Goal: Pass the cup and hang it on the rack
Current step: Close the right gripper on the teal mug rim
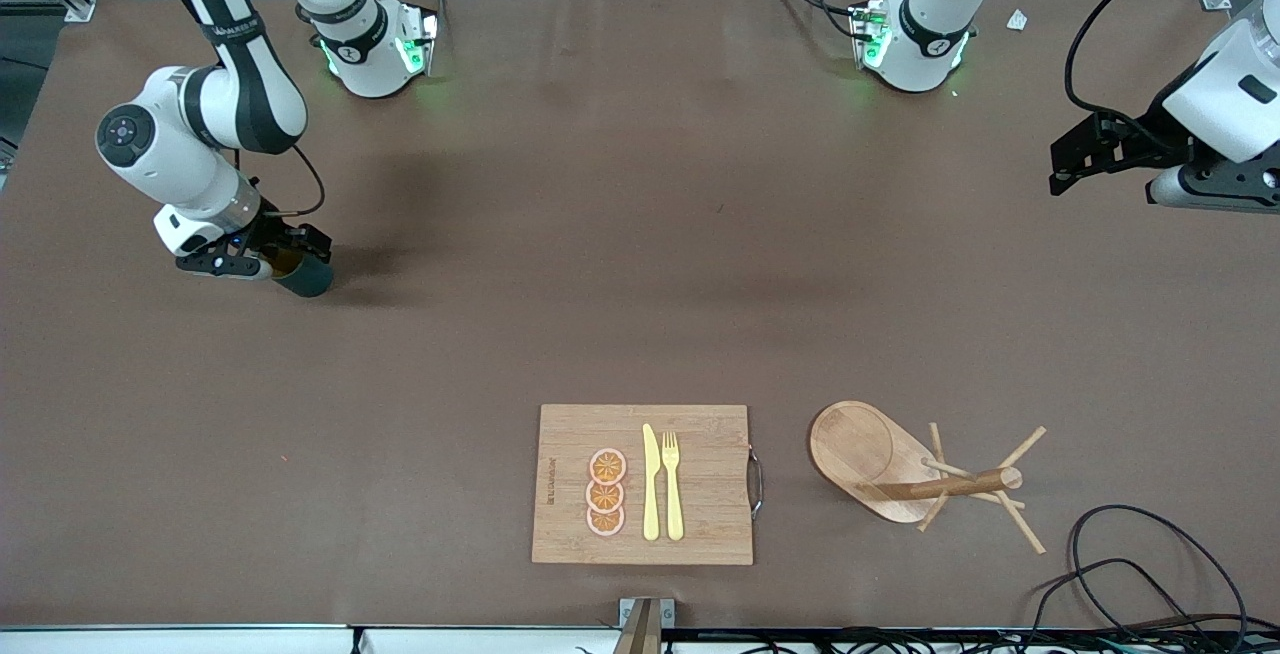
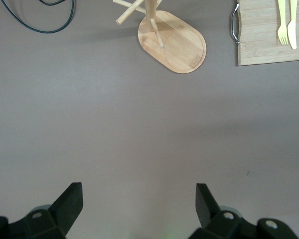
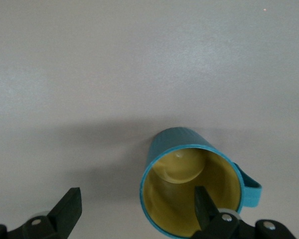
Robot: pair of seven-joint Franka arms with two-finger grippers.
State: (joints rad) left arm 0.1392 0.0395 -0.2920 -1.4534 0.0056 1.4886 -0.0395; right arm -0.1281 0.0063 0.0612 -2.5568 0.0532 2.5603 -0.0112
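Observation:
The teal cup with a yellow inside stands on the brown table toward the right arm's end, its handle sticking out to one side. My right gripper is open just over it; one finger hangs in the cup's mouth, the other is outside the wall, and nothing is gripped. The wooden rack stands near the front camera, toward the left arm's end. My left gripper waits open and empty over bare table at the left arm's end.
A bamboo cutting board lies beside the rack, carrying orange slices, a yellow knife and a fork. Black cable loops at the table corner past the rack.

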